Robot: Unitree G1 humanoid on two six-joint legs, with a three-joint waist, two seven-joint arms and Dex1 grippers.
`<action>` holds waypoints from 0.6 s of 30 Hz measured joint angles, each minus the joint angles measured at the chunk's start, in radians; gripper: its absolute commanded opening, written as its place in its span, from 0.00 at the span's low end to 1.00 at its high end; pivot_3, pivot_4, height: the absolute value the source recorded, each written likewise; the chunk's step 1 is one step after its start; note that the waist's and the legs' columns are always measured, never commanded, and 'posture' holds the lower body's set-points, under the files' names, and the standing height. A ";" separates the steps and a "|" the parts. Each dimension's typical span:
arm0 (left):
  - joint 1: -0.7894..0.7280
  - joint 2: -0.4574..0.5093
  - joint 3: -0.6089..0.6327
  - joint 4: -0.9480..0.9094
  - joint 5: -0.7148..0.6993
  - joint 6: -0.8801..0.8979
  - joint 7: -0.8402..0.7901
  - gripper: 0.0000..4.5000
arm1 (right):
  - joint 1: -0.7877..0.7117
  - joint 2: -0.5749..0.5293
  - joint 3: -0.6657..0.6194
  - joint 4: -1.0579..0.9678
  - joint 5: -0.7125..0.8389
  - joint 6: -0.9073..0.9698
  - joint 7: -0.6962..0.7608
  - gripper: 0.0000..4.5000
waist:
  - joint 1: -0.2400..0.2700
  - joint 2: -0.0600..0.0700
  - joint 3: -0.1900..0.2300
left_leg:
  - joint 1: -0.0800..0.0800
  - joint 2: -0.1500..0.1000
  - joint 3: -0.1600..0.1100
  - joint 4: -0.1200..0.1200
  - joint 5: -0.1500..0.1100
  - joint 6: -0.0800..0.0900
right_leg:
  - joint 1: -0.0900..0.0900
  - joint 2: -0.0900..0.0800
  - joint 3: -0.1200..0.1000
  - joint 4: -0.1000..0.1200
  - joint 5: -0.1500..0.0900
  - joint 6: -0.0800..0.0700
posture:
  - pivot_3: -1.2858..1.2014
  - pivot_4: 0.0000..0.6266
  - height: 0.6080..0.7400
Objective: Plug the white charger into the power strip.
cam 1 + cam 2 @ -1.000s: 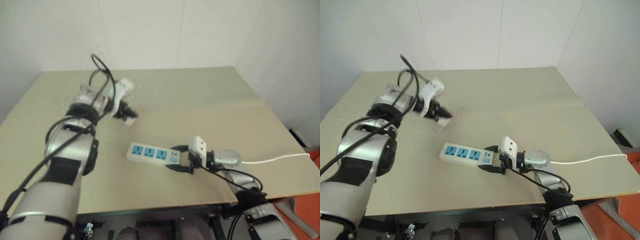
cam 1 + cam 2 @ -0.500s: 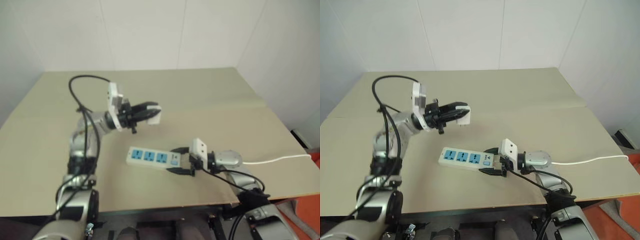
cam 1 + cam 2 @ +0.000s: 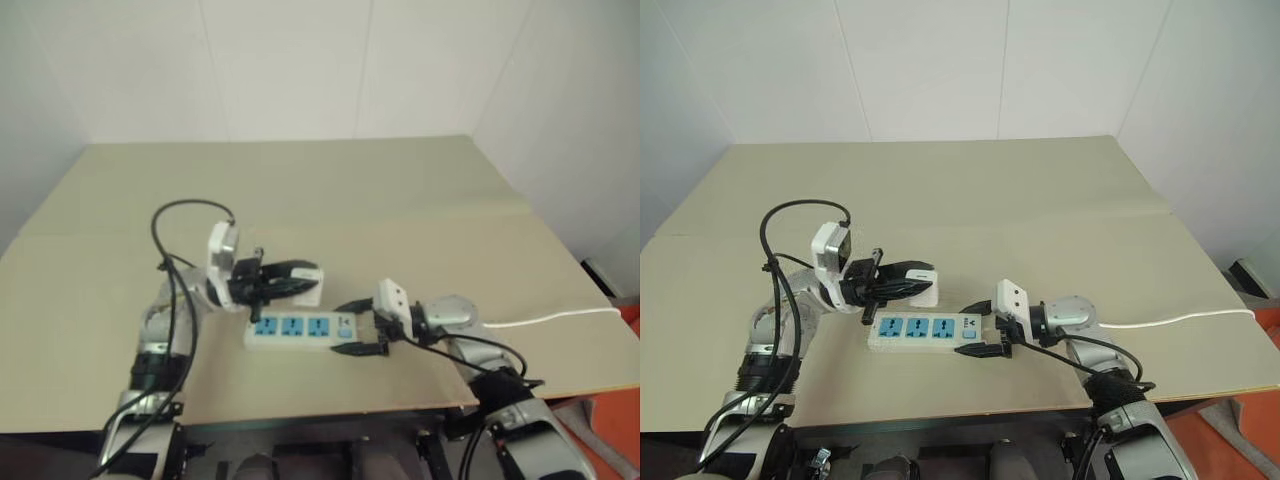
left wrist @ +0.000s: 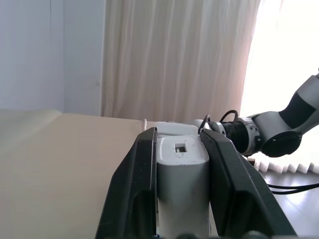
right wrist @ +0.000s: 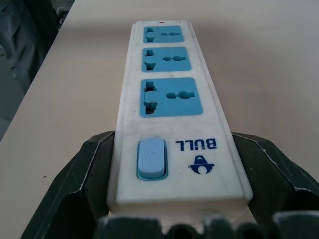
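"BULL" marks the power strip [image 5: 172, 119] pinched by right claw [image 3: 983, 335]; left claw [image 3: 908, 282] pinches white charger [image 4: 180, 164].

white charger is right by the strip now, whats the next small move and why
Probably lower the white charger, clamped in the left gripper, onto a blue outlet. It hangs just above the power strip, not yet plugged in, while the right gripper grips the strip's switch end on the table.

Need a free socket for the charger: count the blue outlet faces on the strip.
3, in one row along the power strip: one next to the blue switch, one in the middle, one at the far end. All look empty.
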 measured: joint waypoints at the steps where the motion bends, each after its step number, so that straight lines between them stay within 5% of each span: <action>1: 0.007 0.002 -0.007 0.004 0.000 -0.004 -0.012 0.23 | -0.001 0.002 0.000 0.004 0.000 -0.002 0.002 0.75 | -0.001 0.000 0.000 | 0.000 0.000 0.000 0.000 0.000 0.000 | 0.000 0.000 0.000 0.000 0.000 0.000 | 0.52 0.24 1.00; 18: 0.062 -0.033 -0.087 0.130 0.073 -0.176 -0.041 0.23 | -0.005 0.009 0.000 0.017 -0.001 -0.004 0.007 0.75 | -0.001 -0.001 -0.001 | 0.001 0.000 0.000 0.000 0.000 0.000 | 0.001 0.000 0.000 0.000 -0.003 0.005 | 0.52 0.24 1.00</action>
